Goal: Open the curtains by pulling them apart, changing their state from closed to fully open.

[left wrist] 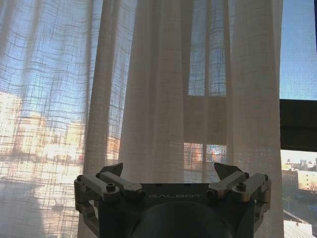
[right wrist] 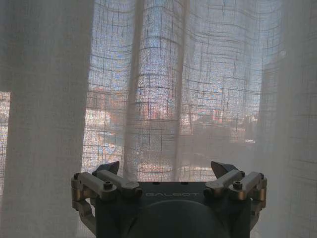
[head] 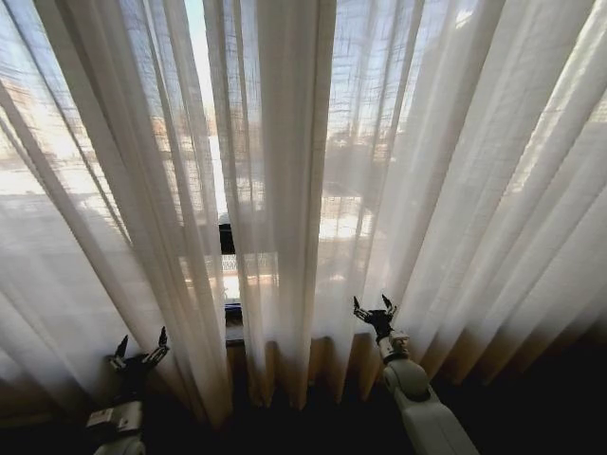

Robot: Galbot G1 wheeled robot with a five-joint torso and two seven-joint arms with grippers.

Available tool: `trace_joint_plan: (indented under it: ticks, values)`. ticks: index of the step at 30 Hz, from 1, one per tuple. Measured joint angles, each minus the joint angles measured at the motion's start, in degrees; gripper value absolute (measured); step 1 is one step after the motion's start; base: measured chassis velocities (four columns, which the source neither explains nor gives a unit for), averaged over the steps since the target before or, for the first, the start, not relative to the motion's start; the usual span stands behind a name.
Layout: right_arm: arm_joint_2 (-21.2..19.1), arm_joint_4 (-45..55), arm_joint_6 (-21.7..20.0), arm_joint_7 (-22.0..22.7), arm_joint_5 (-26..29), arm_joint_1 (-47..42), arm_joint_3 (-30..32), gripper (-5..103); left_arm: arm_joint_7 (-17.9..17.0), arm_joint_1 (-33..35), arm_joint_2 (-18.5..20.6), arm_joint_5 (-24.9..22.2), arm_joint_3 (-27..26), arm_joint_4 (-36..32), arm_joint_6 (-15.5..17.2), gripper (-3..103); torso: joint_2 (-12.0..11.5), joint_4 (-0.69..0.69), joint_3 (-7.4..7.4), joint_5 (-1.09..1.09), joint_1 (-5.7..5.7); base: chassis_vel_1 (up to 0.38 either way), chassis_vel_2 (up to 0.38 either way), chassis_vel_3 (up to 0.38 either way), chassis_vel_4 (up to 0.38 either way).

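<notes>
Sheer cream-white pleated curtains (head: 285,190) hang across the window, with a narrow gap (head: 226,237) left of centre showing the dark frame. My left gripper (head: 138,349) is open at lower left, just in front of the left panel (left wrist: 158,109), nothing between its fingers. My right gripper (head: 375,309) is open right of centre, fingertips close to the folds of the right panel (right wrist: 158,99), holding nothing. Both wrist views look straight into fabric a short way ahead of the open fingers.
Through the gap a dark window frame and sill (head: 229,313) show. Bare glass with a dark frame bar (left wrist: 298,124) lies beside the left panel's edge. The curtain hems (head: 313,379) end near the dark floor.
</notes>
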Motion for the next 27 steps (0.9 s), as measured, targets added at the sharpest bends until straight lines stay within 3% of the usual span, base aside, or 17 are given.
trace_joint_plan:
  ticks: [19,22,24,27]
  values:
    - [0.03,-12.23,1.54,1.37,0.71,10.7,-1.64,101,0.0,0.01,0.0,0.0,0.0,0.0,0.0,100,0.02,-0.01,-0.02,-0.01,-0.05,0.0,0.0,0.0,0.0]
    - [0.06,-12.88,2.0,0.83,0.67,11.36,-1.66,86,0.0,0.01,0.0,0.0,0.0,0.0,0.0,100,0.02,0.0,-0.03,-0.01,-0.06,0.0,0.0,0.0,0.0]
    - [0.08,-12.9,2.08,0.76,0.64,11.4,-1.7,86,0.0,0.01,0.0,0.0,0.0,0.0,0.0,100,0.02,0.0,-0.02,-0.01,-0.05,0.0,0.0,0.0,0.0]
    - [0.04,-12.75,2.2,0.52,0.62,11.3,-1.91,71,0.0,0.01,0.0,0.0,0.0,0.0,0.0,100,0.02,0.0,-0.02,-0.01,-0.05,0.0,0.0,0.0,0.0]
